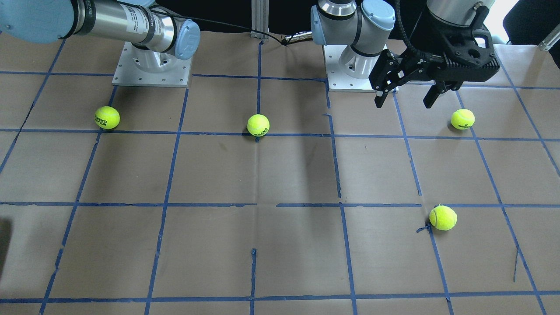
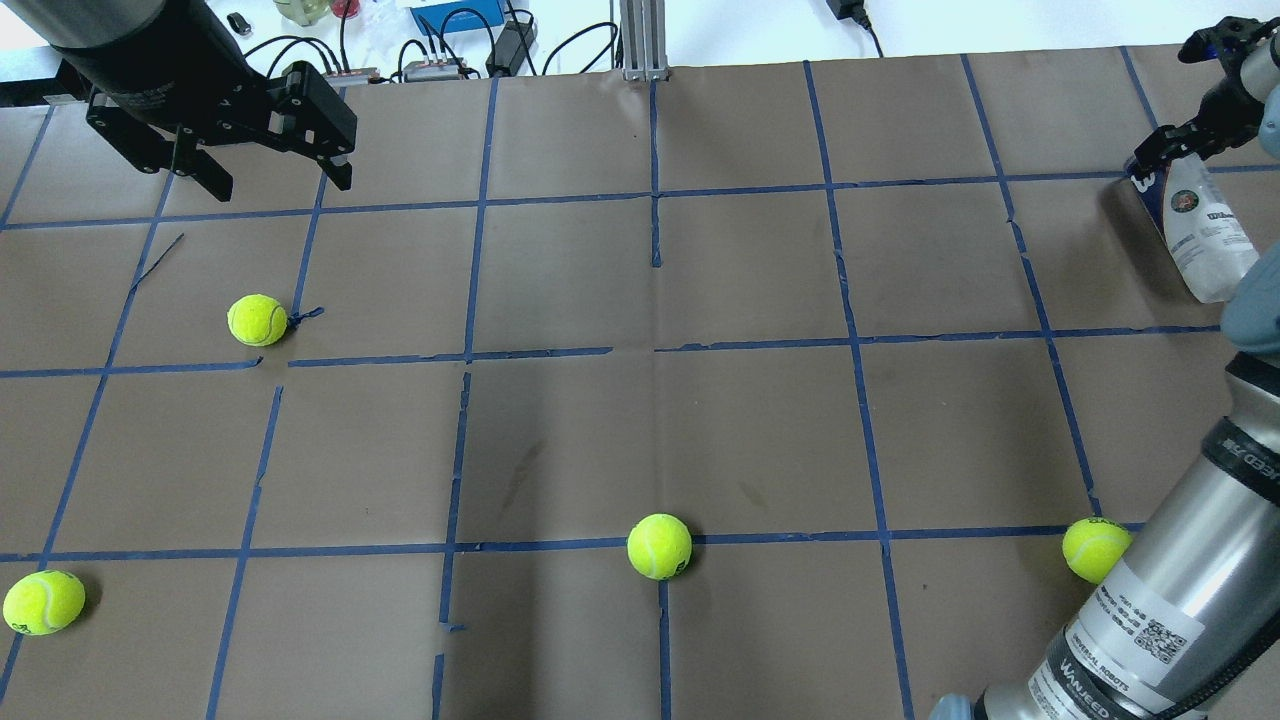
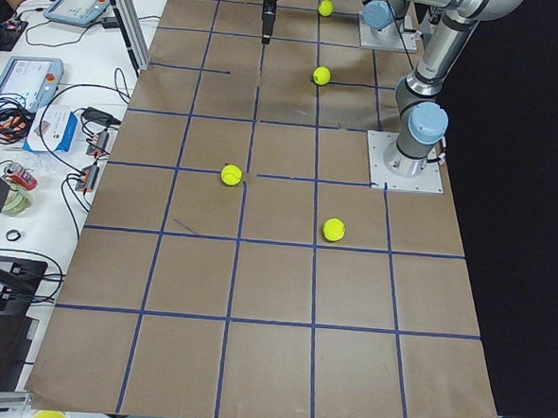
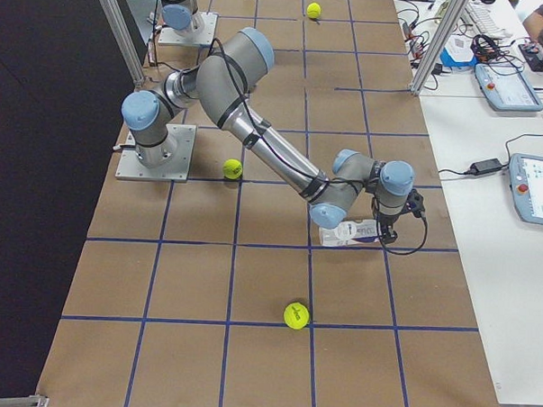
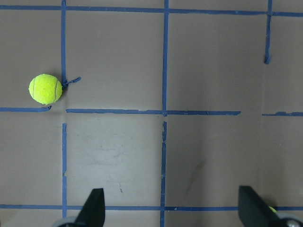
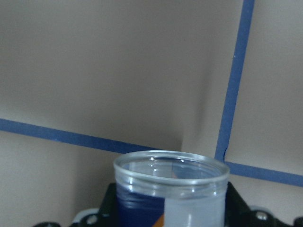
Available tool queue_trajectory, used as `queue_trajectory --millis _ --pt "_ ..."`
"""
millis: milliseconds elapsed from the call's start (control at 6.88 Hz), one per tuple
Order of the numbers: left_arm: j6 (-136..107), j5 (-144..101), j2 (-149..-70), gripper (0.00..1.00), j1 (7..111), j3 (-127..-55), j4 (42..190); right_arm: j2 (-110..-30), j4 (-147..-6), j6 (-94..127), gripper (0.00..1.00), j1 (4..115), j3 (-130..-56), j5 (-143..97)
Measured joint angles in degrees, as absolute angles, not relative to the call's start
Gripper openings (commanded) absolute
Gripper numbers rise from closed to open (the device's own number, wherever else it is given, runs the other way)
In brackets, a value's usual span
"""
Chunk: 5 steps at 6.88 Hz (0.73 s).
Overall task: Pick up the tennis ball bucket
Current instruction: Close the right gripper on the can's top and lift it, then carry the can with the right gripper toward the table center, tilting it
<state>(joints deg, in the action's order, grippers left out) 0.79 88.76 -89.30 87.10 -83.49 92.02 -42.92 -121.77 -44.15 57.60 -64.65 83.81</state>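
The tennis ball bucket (image 2: 1200,240) is at the far right edge of the overhead view, a bit above the middle. It is a clear tube with a dark blue band at one end. It looks to be lying on its side on the brown tabletop (image 2: 560,420). Its long way runs from upper left to lower right in that view, with the blue end at the upper left. That blue end is the open end. The right wrist view shows its round rim at the bottom middle of the picture.

The right gripper (image 6: 171,207) is right there at that open end. Its jaws sit close against both sides of the tube, so I think they are pinching the bucket across its narrow way. I cannot tell if the tube has left the tabletop yet.

The left gripper (image 2: 283,186) is well apart, in the upper left of the overhead view. Its jaws are spread wide and hold nothing. A yellow ball (image 2: 257,320) sits just below it in that picture. Three more balls (image 2: 659,546) lie about, and none of them touches the bucket.

So the right arm is the one for this job. I think the next move is straight up. The grip is near one end, so the long far end may droop or swing as it rises. The smooth plastic could also slip.
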Motion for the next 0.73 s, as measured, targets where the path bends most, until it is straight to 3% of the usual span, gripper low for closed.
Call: queue_trajectory --millis 145,582,727 --pt "0.79 88.81 -89.3 1.0 87.1 -83.49 92.02 -44.9 -121.73 -45.15 0.37 58.2 -65.04 82.62" --pt "0.79 88.81 -89.29 1.0 87.09 -83.49 92.02 -55.03 -121.4 -49.76 0.3 68.27 -76.7 78.12" --pt "0.79 88.78 -89.29 1.0 87.1 -83.49 92.02 -57.93 -121.46 -50.56 0.32 74.03 -81.03 77.38"
